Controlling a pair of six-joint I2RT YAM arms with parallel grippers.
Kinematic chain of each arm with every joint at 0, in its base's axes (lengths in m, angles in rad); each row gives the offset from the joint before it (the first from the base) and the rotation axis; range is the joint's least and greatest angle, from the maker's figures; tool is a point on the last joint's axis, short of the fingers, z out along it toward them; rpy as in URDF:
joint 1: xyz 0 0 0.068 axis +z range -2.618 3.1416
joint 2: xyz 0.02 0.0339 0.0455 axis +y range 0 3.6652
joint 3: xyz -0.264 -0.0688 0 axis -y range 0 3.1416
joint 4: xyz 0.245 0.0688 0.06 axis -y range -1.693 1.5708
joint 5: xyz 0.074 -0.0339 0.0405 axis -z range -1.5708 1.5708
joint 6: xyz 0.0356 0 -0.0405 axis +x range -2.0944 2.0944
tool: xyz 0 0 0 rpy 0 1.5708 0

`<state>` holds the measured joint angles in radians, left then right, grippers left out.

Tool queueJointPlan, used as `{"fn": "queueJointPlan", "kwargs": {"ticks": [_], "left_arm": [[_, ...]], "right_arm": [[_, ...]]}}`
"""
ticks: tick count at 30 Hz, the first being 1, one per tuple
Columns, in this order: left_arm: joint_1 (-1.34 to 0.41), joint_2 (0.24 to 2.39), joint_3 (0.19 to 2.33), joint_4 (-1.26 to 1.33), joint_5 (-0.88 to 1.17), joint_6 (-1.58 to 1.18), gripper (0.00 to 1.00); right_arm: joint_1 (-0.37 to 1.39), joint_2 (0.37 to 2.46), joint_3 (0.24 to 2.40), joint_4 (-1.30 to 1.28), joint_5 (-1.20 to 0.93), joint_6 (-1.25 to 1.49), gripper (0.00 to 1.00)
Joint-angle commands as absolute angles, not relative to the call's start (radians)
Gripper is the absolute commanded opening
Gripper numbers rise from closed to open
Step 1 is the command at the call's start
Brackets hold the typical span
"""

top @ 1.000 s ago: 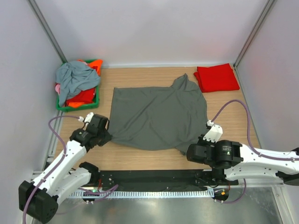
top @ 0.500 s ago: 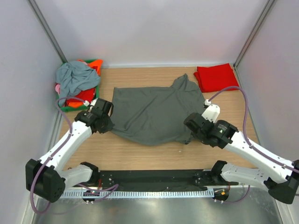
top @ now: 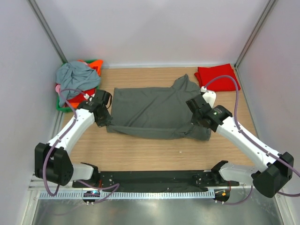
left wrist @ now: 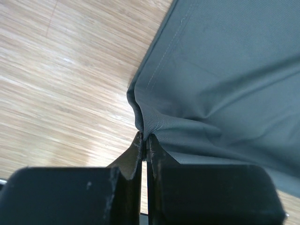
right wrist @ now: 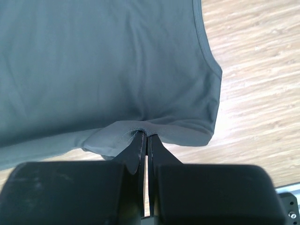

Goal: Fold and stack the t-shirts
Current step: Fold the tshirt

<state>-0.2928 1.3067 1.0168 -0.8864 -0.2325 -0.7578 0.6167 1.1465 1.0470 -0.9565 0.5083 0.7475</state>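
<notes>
both arms advanced, near side of charcoal t-shirt (top: 154,110) carried over its body. left gripper (left wrist: 144,138) pinches left hem corner, right gripper (right wrist: 146,136) pinches near side at sleeve. shirt lies centre of table (top: 140,157).

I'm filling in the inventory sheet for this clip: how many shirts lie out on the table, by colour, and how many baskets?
dark grey t-shirt: 1
red t-shirt: 1
green basket: 1
Total: 3
The heaped shirts inside the basket are too tangled to count.
</notes>
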Motion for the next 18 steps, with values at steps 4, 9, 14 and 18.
{"fn": "queueJointPlan", "kwargs": {"ticks": [4,9,14,18], "left_arm": [[-0.256,1.38,1.094,-0.851,-0.209,-0.698,0.0],[-0.244,1.436,1.14,-0.844,-0.202,-0.684,0.0],[-0.238,1.519,1.183,-0.838,-0.202,-0.666,0.0],[-0.235,1.581,1.206,-0.827,-0.199,-0.65,0.0]], "right_arm": [[0.56,1.222,1.176,-0.893,0.471,0.608,0.01],[0.531,1.288,1.233,-0.896,0.479,0.572,0.01],[0.499,1.35,1.275,-0.893,0.495,0.542,0.01],[0.468,1.388,1.298,-0.884,0.502,0.517,0.01]]}}
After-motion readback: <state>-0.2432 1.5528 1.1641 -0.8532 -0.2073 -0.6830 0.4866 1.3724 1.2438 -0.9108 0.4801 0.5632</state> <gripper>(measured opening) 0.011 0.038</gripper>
